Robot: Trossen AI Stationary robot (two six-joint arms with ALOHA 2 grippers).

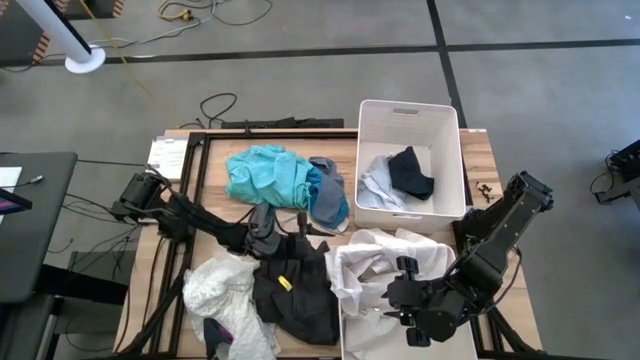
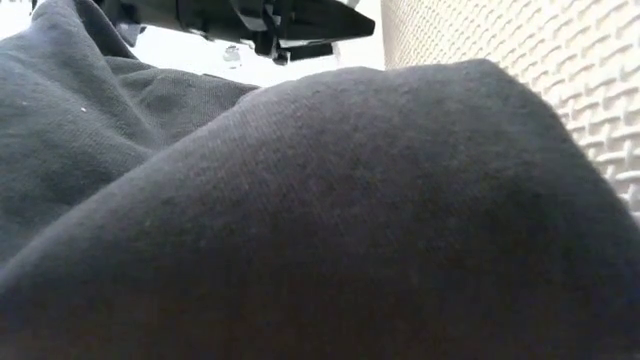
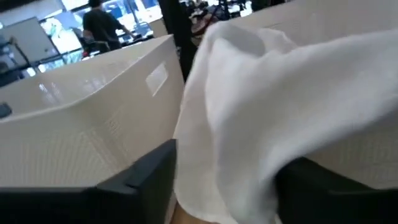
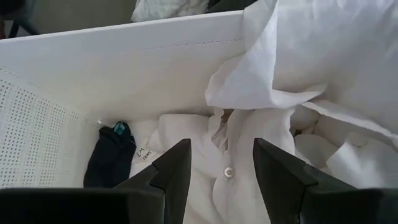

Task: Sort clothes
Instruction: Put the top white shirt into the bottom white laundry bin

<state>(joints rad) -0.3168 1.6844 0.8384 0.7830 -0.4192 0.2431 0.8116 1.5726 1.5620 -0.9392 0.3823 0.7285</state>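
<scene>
Bins part-filled | my left claw (image 1: 300, 228) apart by white shirt (image 3: 292, 93) | right claw (image 4: 217, 168) apart | teal garment (image 1: 265, 175), dark garment (image 1: 295, 290) left on desk (image 1: 480, 150), frame centre

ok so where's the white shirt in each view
high view: white shirt heaped in the near bin, by the right gripper.
low view: not in it; a dark garment fills it.
left wrist view: draped over the bin wall.
right wrist view: beneath the open fingers.
Shared landmark: white bin.
</scene>
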